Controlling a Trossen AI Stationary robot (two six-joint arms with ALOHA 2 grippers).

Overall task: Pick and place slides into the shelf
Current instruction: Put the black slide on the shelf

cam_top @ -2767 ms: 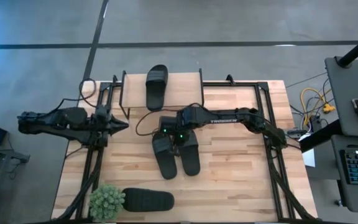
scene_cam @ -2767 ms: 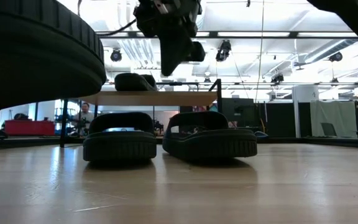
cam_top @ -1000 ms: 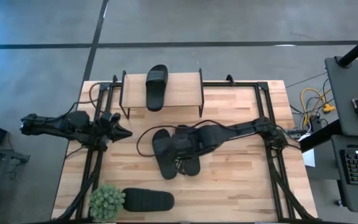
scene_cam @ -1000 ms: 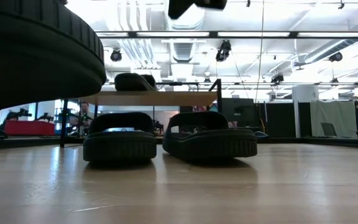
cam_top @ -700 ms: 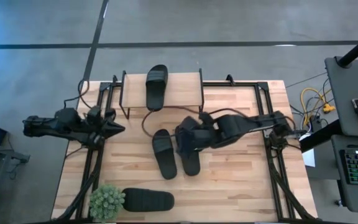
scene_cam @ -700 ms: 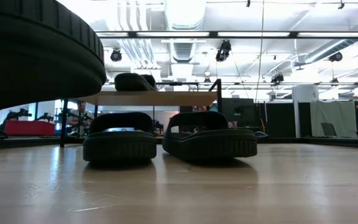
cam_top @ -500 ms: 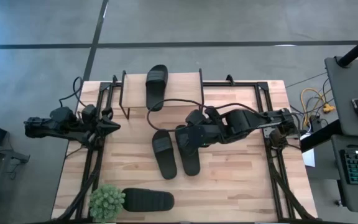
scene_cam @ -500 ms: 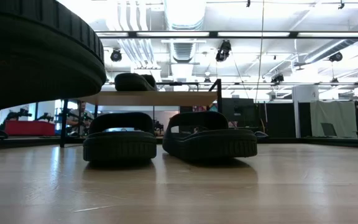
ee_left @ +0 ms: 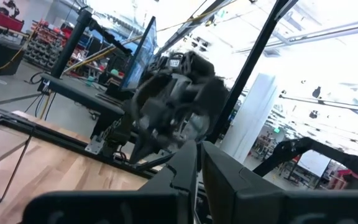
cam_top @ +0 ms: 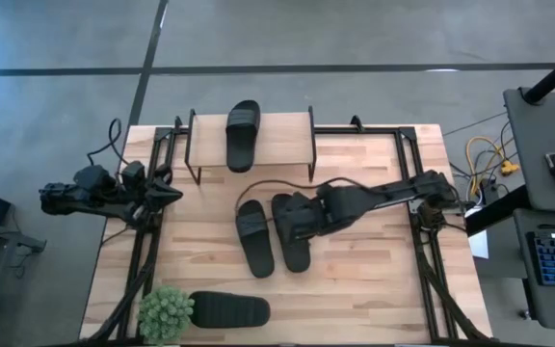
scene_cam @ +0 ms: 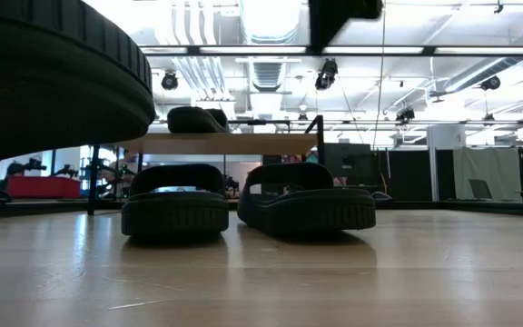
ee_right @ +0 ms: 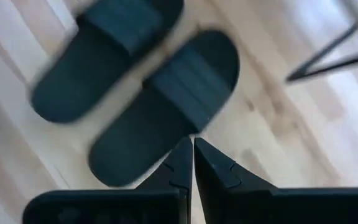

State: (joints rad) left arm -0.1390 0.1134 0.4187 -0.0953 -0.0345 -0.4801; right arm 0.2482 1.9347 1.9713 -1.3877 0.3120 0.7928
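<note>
Two black slides (cam_top: pixel 254 239) (cam_top: pixel 295 246) lie side by side, soles down, mid-table. They also show in the right wrist view (ee_right: pixel 104 56) (ee_right: pixel 166 106) and the low view (scene_cam: pixel 175 202) (scene_cam: pixel 307 198). A third slide (cam_top: pixel 243 135) rests on the shelf (cam_top: pixel 282 130). Another slide (cam_top: pixel 229 310) lies at the near edge. My right gripper (ee_right: pixel 192 149) is shut and hangs above the far end of the right slide of the pair, touching nothing. My left gripper (cam_top: pixel 174 191) is shut at the table's left edge, holding nothing.
A small green potted plant (cam_top: pixel 167 311) stands at the near left corner beside the near slide. Black frame rails (cam_top: pixel 420 241) run along the table's left and right sides. Bare wood (cam_top: pixel 374 280) lies to the right of the pair.
My right gripper, shut throughout, rose a little over the pair and shifted slightly right, over the right slide's far end. My left gripper withdrew toward the left edge and tipped upward. The slides have not moved.
</note>
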